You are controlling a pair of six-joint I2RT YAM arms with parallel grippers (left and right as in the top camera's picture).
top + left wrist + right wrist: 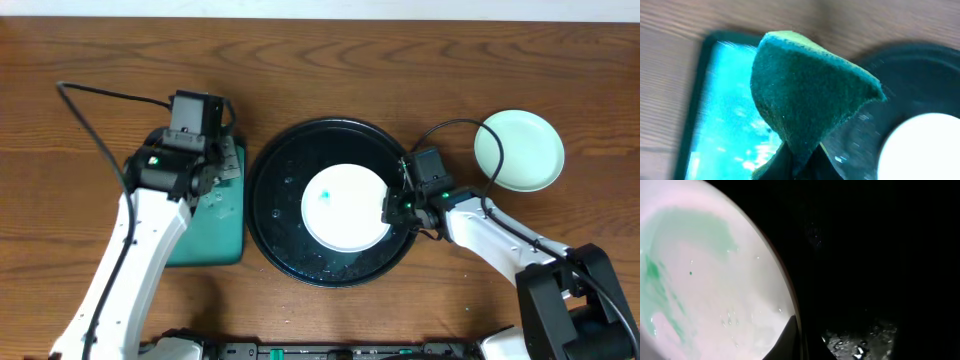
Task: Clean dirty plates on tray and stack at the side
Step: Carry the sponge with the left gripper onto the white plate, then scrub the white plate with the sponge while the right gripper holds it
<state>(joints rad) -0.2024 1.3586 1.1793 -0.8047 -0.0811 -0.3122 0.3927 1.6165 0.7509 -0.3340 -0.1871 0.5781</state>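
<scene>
1. Left gripper (pixel 796 167) squeezes my green sponge (pixel 810 95) over the teal tray (pixel 215 235).
2. Right gripper (pixel 393 208) pinches the rim of the white plate (pixel 345 207).
3. I see that plate, smeared green, in the black tray (pixel 272 190).
4. One mint plate (pixel 518 150) lies off to the right.

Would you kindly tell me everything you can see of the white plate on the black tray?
The white plate is small, round, shallow and glossy. It lies flat on the wet black tray, right of centre. Blue-green smears and water droplets mark its face. The right claw meets its right rim, one dark fingertip over the edge; whether it is clamped is unclear.
</scene>
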